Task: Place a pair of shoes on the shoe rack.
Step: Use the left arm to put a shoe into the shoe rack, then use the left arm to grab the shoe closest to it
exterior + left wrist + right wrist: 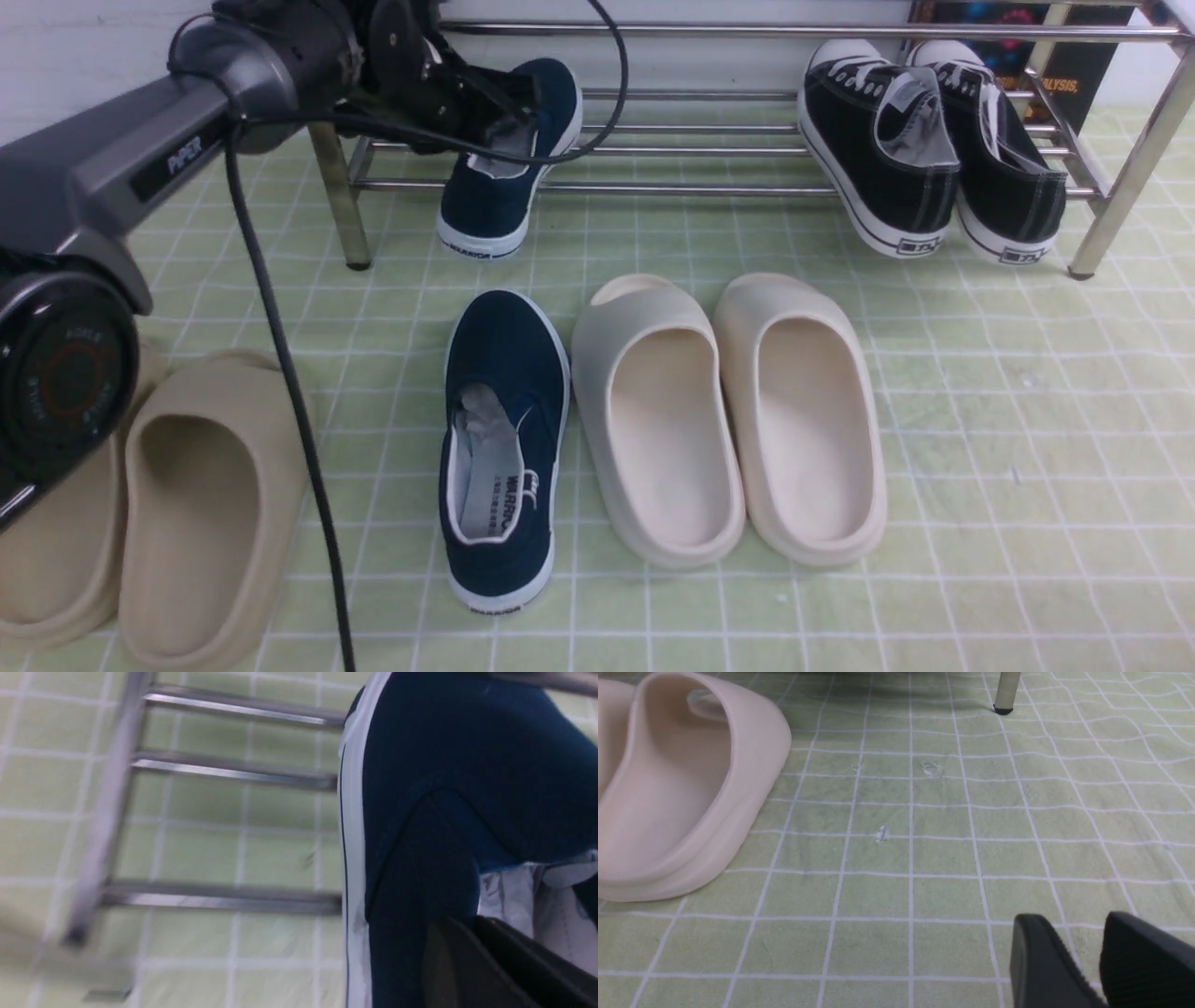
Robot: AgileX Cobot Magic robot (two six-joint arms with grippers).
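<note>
Tilting on shoe rack (709, 189), navy slip-on (499, 191) clamped in left jaws, black sneakers (887, 177) shelved, right jaws parted

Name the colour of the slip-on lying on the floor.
The slip-on is navy blue, white-soled; front view.

Indoor robot test setup dressed as a home entryway: pale green checked cloth (1027, 420) spread as the floor, plain white wall (75, 56) behind. Chrome shoe rack (709, 187) along the cloth's far edge, black sneakers (924, 159) and a navy slip-on (495, 205) leaning on its lower bars, foam slides (728, 420) set out in front. Grey arm (103, 177) lettered PIPER, cable trailing, reaches in from the near left corner.
</note>
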